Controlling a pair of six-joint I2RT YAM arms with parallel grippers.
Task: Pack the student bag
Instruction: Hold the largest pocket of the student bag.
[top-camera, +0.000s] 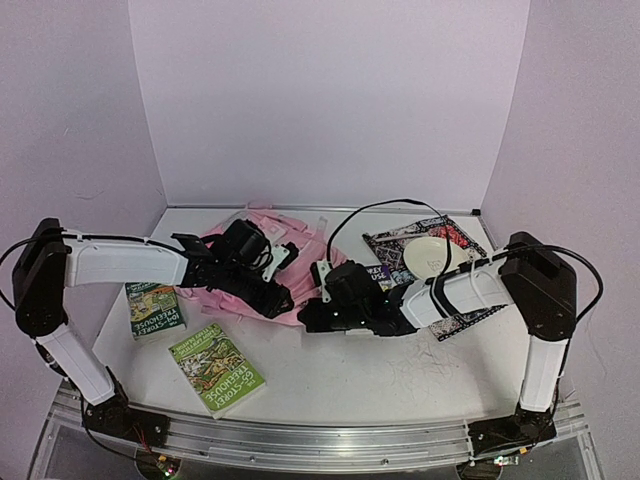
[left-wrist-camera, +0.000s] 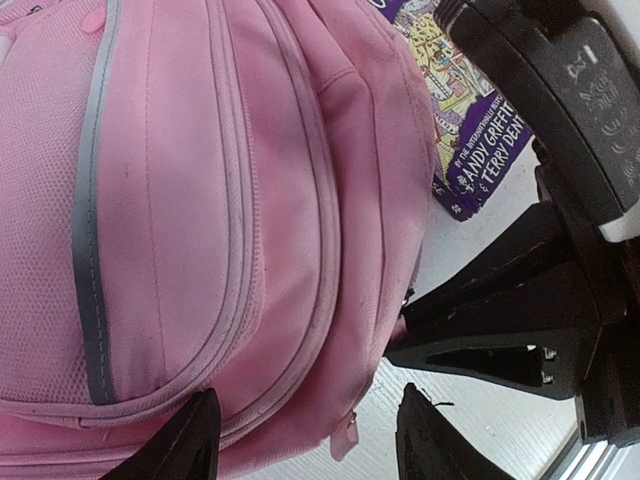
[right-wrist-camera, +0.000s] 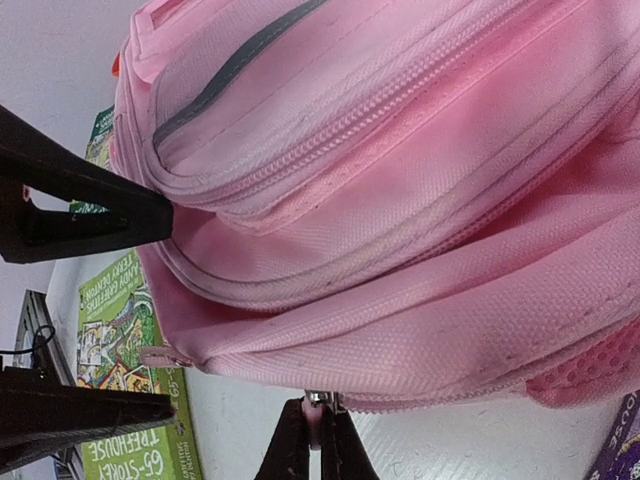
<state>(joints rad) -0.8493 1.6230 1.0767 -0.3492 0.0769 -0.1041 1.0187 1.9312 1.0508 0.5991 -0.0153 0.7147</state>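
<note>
Edge of student bag (right-wrist-camera: 400, 200): zipper pull (right-wrist-camera: 317, 400) tight in right end effector (right-wrist-camera: 318, 418); left end effector (left-wrist-camera: 307, 405) open alongside.

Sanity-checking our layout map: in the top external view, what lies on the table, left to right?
small green book → larger green book → student bag → purple book → dark patterned item, with a white disc resting on it.

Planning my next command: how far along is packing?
Done: nothing visibly packed; green books and a purple book lie outside the student bag. In hand: right gripper shut on a zip pull; left gripper open by the bag. Left: open it, load books.
</note>
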